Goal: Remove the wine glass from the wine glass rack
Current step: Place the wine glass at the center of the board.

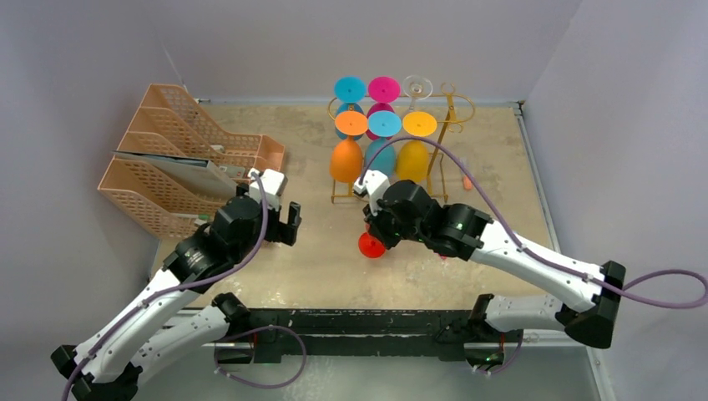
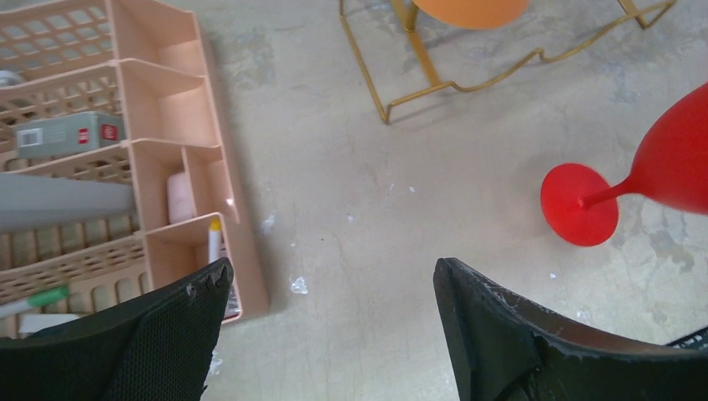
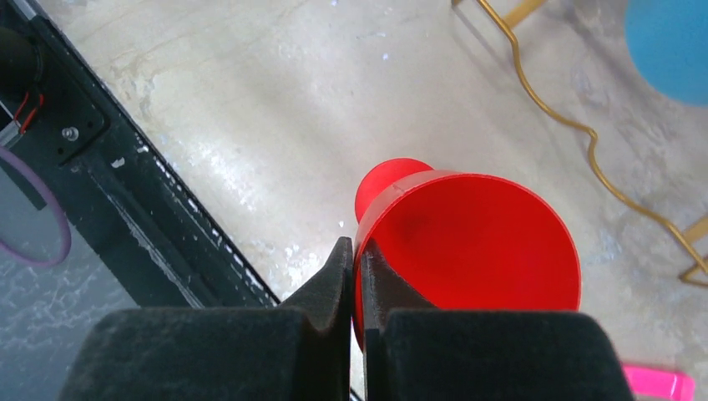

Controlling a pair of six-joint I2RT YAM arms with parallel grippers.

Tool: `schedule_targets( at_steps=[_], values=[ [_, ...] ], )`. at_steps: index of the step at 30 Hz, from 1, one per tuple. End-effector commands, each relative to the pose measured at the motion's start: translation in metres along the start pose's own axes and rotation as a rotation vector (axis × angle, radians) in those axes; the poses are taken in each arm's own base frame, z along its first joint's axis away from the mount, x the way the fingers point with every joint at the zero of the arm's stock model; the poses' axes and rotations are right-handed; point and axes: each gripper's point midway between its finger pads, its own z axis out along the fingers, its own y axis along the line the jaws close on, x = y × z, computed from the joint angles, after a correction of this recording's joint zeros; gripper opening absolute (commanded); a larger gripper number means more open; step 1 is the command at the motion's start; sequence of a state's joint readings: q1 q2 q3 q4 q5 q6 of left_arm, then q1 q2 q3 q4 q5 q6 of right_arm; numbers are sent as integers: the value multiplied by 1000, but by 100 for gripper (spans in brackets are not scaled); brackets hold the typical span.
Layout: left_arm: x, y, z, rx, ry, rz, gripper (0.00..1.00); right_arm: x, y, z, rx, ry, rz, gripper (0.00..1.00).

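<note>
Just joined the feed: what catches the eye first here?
The red wine glass is pinched by its rim in the shut right gripper at the table's near middle. Behind it, coloured glasses hang upside down on the gold wine glass rack. The left gripper gapes open beside the peach trays.

The file trays (image 1: 159,180) stand left of the wine glass rack (image 1: 451,113).
</note>
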State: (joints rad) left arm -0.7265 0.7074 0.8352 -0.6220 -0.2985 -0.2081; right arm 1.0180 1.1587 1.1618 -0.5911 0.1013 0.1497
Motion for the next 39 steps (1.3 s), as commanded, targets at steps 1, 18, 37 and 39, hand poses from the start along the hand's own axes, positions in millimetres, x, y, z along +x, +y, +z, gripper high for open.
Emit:
schedule_targets(
  at_steps=[1, 18, 37, 39],
  values=[
    [-25, 27, -24, -124, -85, -83, 89, -34, 9, 25, 24, -115, -61, 0],
    [-26, 81, -52, -365, -151, -235, 89, -67, 48, 110, -25, -26, -59, 0],
    [-28, 102, -74, -458, -231, -289, 89, -57, 46, 133, 12, 145, -111, 11],
    [-28, 101, -73, -457, -224, -285, 89, -56, 43, 133, 24, 151, -113, 14]
  ],
)
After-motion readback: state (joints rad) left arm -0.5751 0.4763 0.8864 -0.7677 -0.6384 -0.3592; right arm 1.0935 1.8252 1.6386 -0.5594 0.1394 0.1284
